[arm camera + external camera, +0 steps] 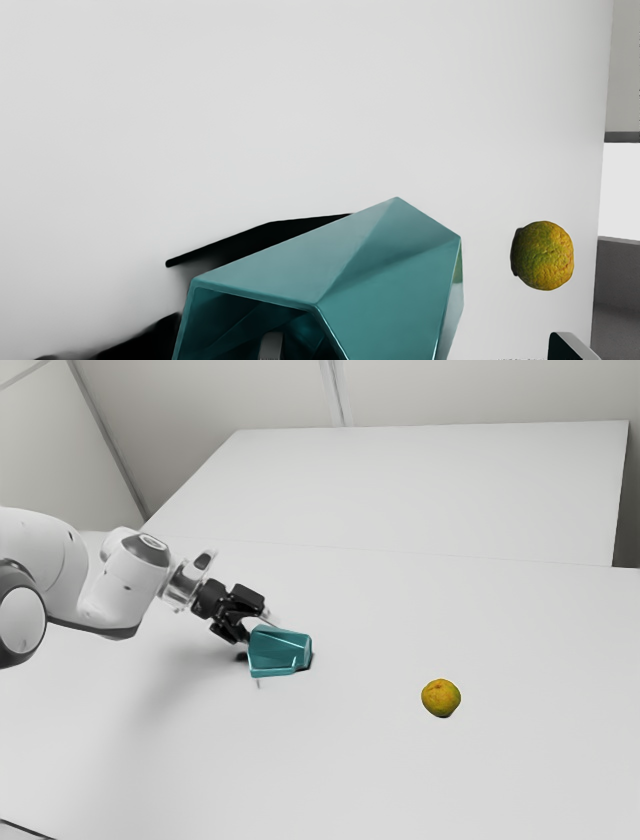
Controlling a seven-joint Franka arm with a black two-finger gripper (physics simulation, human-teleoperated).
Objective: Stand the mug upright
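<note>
Fingers (271, 346) of the gripper (257, 627) are seen nearest the wrist camera, set wide apart. One is reached into the mouth of the teal mug (280, 653); the other is held outside it, with a side of the mug between them and bare space left next to the outer one. Nothing is gripped; whether the mug is touched by the inner finger cannot be told.

The mug is laid over on its side at the table (400, 785), not stood upright. Its wide mouth is turned toward the gripper, and its narrower end is pointed toward the exterior view's right. Whether its whole lower side is borne by the table cannot be told. A dark shadow (270, 237) is cast beside it.

By the arm (130, 590), entering from the exterior view's left, the gripper is held low and slanted down toward the mug. A round, yellow-green fruit (441, 698) is placed on the table, well apart from the mug, beyond its narrower end and farther toward the exterior view's right. Behind the table, pale walls (480, 395) are seen.
</note>
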